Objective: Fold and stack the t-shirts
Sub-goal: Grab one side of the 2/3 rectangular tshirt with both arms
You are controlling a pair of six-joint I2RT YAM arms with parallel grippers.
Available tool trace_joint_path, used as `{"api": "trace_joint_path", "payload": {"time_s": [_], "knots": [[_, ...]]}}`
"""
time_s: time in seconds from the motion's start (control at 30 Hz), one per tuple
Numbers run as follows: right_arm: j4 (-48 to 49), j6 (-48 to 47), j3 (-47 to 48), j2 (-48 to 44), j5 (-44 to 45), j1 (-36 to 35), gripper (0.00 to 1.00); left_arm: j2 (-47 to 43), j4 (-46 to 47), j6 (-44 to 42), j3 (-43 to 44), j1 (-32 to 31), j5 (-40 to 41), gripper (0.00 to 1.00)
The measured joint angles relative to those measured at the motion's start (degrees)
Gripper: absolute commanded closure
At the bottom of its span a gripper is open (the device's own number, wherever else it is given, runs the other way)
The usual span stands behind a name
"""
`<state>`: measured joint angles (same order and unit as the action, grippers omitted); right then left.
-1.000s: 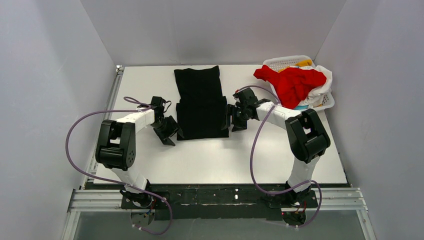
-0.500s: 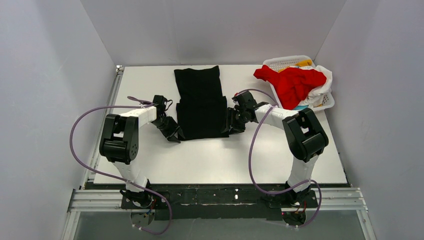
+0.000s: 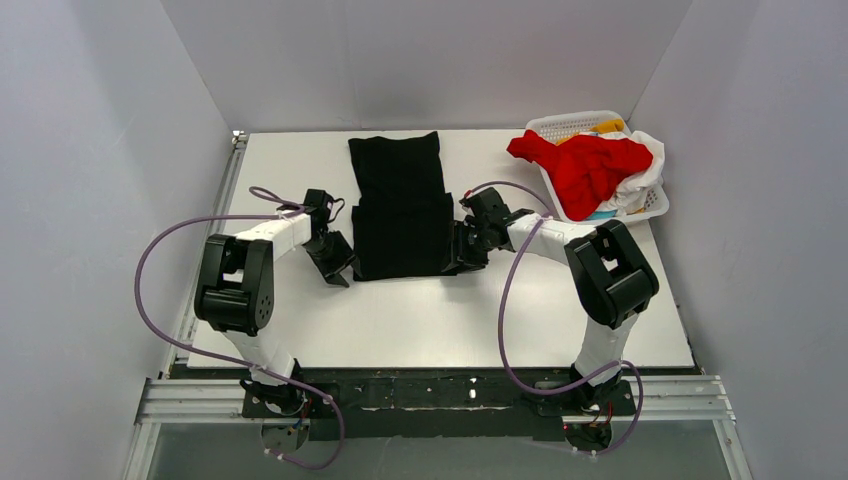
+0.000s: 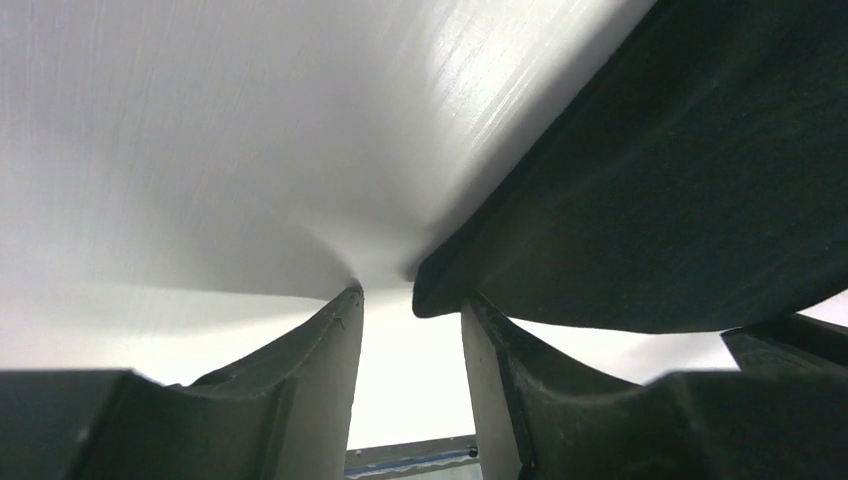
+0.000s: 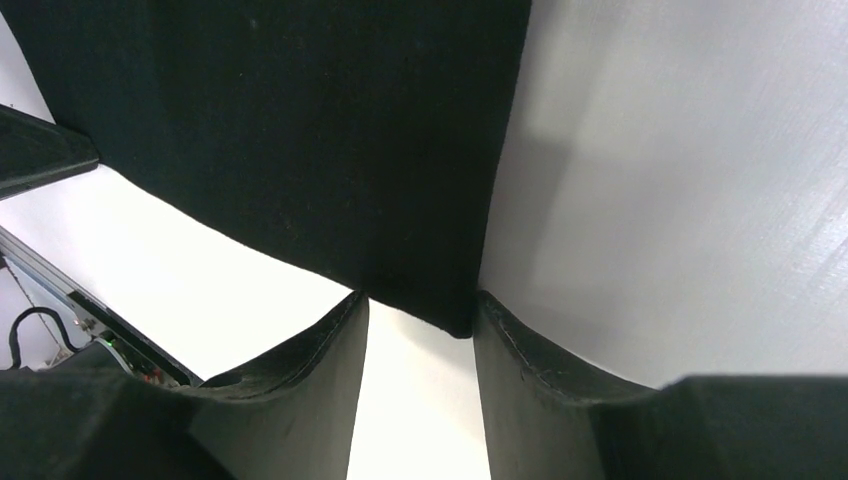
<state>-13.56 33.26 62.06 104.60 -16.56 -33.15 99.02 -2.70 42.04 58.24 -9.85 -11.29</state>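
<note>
Left gripper, jaws apart, has edged in to the lower-left corner of the black t-shirt, which lies part-folded at frame centre. Right gripper, also parted, has drawn up to the opposite corner, seemingly not yet pinching. The next fold looks imminent. The red t-shirt waits upper right. No writing is legible.
</note>
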Motion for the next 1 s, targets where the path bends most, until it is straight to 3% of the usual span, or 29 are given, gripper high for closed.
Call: {"api": "trace_joint_path", "payload": {"time_s": [0.23,0.27,0.33,0.4,0.57,0.73,1.0], "knots": [[0.1,0.1,0.0,0.0,0.0,-0.2,0.55,4.1,1.2,0.6,3.0,0.3,-4.7,0.72],[0.0,0.1,0.0,0.0,0.1,-0.3,0.56,4.5,1.4,0.6,3.2,0.4,-5.3,0.78],[0.0,0.1,0.0,0.2,0.1,-0.4,0.57,5.1,2.0,0.8,3.5,0.4,-6.3,1.00],[0.1,0.2,0.0,0.3,0.0,-0.5,0.66,5.8,2.8,1.1,3.7,0.3,-7.2,1.00],[-0.4,-0.1,-0.1,0.8,0.2,-0.6,0.97,5.5,5.5,1.1,2.6,0.1,-9.1,1.00],[-0.4,0.0,-2.7,-1.0,-0.1,-1.0,0.99,-0.5,10.3,2.0,-4.3,-1.9,-6.6,1.00],[-3.8,0.5,-15.1,-12.2,-2.0,-4.2,0.99,-16.6,11.3,5.9,-19.7,-9.0,-2.5,1.00]]}}
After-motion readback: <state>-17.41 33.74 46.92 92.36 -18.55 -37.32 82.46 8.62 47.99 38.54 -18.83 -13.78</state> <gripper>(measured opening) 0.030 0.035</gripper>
